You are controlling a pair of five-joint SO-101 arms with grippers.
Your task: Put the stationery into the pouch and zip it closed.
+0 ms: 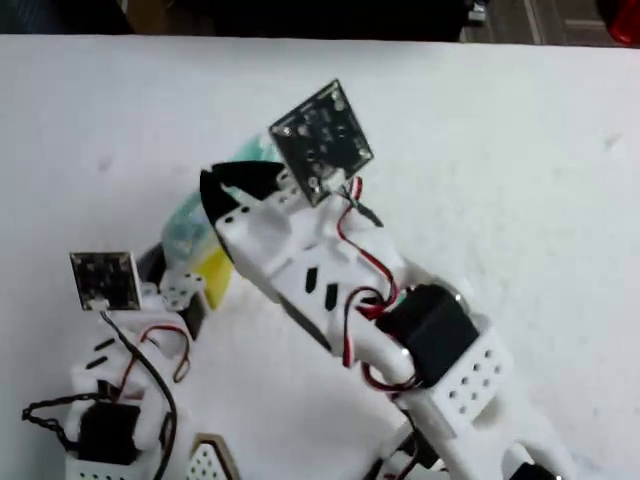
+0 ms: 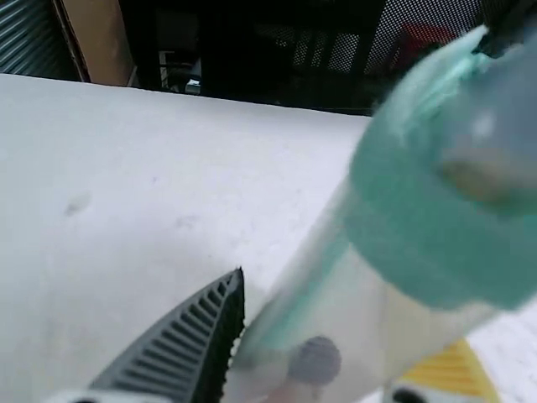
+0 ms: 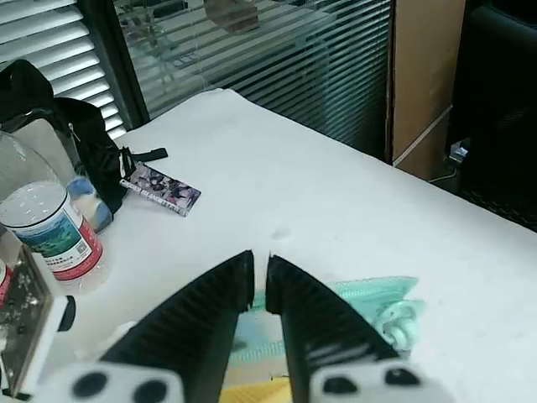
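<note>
Lying on the table (image 1: 520, 150): the pouch (image 1: 190, 228), teal and translucent, is resting left of centre in the high view, with both arms' front ends crowding over it.
Yellow item (image 1: 216, 272): is showing at the pouch's near end, just beside the left gripper. Whether it is sitting inside the pouch or under it cannot be told.
Right gripper (image 3: 260, 262): is hanging over the pouch's far, teal end. Its two black fingers (image 3: 214, 315) are standing almost pressed together, leaving a thin slit with nothing visible in it.
Left gripper (image 1: 178, 288): is sitting at the pouch's near end. In the left wrist view its ribbed grey finger (image 2: 197, 336) is lying right against the pouch's edge. Whether the gripper is clamping the pouch or standing open cannot be told.
Pouch up close: in the left wrist view a teal band is wrapping a clear body, and a round grey stud (image 2: 315, 361) is sitting near the finger.
Far side of the table: a bottle (image 3: 46, 227) with a red and white label is standing beside a black bag (image 3: 80, 143), and a small printed card (image 3: 159, 190) is lying near them, well apart from the pouch.
</note>
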